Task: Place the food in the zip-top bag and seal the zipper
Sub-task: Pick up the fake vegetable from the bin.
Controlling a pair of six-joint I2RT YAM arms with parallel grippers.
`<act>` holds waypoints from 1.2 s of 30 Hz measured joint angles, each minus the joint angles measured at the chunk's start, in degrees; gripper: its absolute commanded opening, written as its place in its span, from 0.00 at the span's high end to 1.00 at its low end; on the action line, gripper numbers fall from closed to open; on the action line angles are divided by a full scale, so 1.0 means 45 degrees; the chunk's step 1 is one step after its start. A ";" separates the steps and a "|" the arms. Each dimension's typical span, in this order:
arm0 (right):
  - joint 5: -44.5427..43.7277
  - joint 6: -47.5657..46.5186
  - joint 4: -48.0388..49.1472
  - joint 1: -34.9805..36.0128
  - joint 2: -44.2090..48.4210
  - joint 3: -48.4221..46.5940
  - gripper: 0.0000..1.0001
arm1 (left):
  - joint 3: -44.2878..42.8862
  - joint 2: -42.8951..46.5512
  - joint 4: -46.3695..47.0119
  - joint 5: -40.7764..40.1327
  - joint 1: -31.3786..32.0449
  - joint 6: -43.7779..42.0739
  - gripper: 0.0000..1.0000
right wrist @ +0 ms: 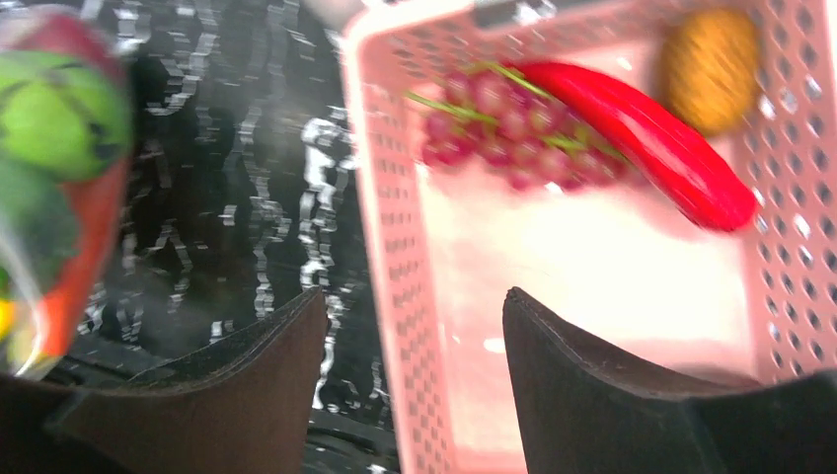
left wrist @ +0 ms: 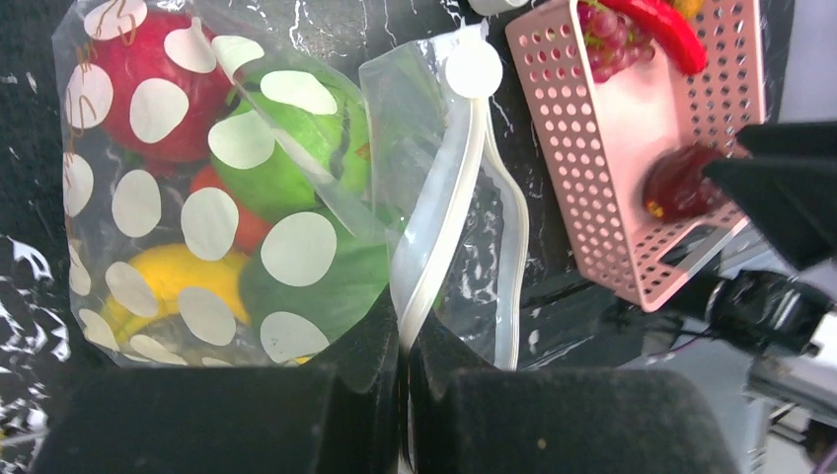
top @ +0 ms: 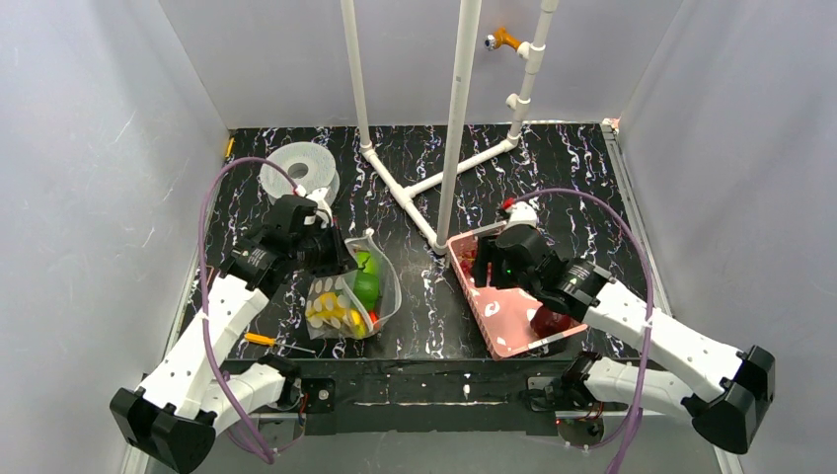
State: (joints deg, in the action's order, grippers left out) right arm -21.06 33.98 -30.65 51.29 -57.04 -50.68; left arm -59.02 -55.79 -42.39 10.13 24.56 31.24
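Left fingers (left wrist: 365, 385) are clamped on the zipper (left wrist: 449, 227) edge of the zip-top bag (left wrist: 207, 197). I'd guess that's to hold the mouth open toward the pink basket (right wrist: 395, 247). The bag sits just left of the basket and is pretty full. Right fingers (right wrist: 247, 365) are spread apart over the basket, and the red chilli (right wrist: 642, 138) and grapes (right wrist: 503, 138) are still in there.

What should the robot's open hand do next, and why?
Probably the right gripper should shift further over the basket and dip toward the chilli. Its jaws stand open and empty, straddling the basket's wall. The chilli is not yet bagged, and the left gripper pinches the edge of the bag, whose mouth gapes unsealed.
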 measured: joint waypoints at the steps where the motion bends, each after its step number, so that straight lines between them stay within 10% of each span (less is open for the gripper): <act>1: -0.0010 0.0160 -0.0209 -0.0301 0.0131 0.0262 0.25 | -0.0019 -0.0078 0.0000 0.0136 0.0000 -0.0355 1.00; 15: 0.0908 0.0845 -0.1205 -0.4643 0.0160 0.1579 0.17 | 0.2079 0.0437 0.2574 0.0403 0.0010 -0.3104 1.00; 36: 0.1797 -0.1579 0.0884 -0.5659 -0.3755 0.0238 0.14 | 0.2278 0.0471 0.2749 0.0233 0.0010 -0.3721 1.00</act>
State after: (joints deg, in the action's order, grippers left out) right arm -12.97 26.87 -26.68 25.82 -73.93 -49.60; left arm -48.77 -53.67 -30.02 11.18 24.60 14.50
